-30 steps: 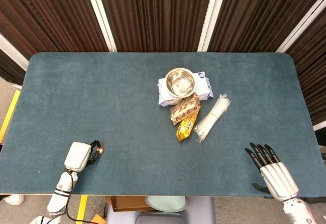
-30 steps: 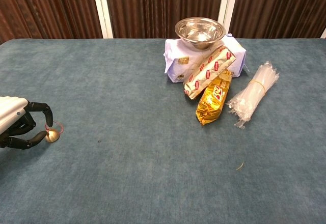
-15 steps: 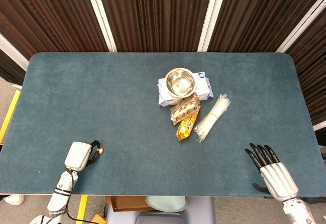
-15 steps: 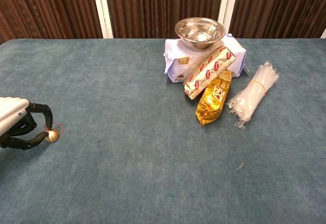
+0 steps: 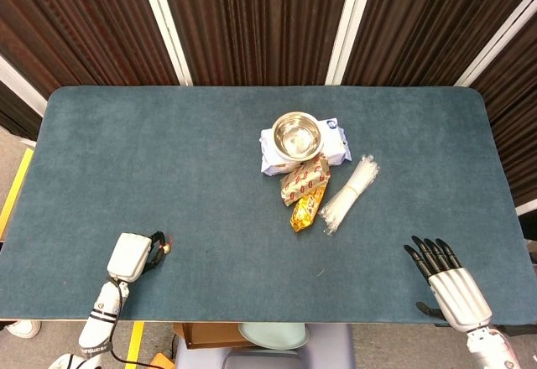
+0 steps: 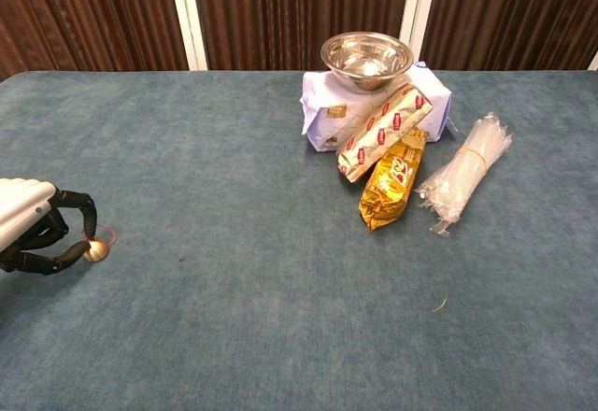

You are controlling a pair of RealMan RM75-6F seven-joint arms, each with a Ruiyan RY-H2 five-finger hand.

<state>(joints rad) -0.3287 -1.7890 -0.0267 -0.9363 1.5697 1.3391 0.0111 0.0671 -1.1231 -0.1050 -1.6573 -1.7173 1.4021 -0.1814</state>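
Head view: the left robot hand (image 5: 134, 256) sits at the near left edge of the blue worktop (image 5: 168, 159), its dark fingers curled round a small brass-coloured bell (image 5: 165, 247) with a thin red loop. Well apart, past the middle, a steel bowl (image 5: 296, 134) stands on a white packet (image 5: 336, 144); a red-and-white snack packet (image 5: 304, 179), a yellow snack packet (image 5: 305, 210) and a bundle of clear plastic straws (image 5: 349, 193) lie just beside it. Nothing lies between the bell and that cluster. The right robot hand (image 5: 445, 277) rests near the near right corner, fingers apart, holding nothing.

Chest view: the left robot hand (image 6: 33, 233) pinches the bell (image 6: 94, 248) between fingertips, the bell touching the worktop (image 6: 234, 290). It is too small and round to tell any long axis; its red loop lies toward the right. The bowl (image 6: 366, 59) and the packets lie far right of it.
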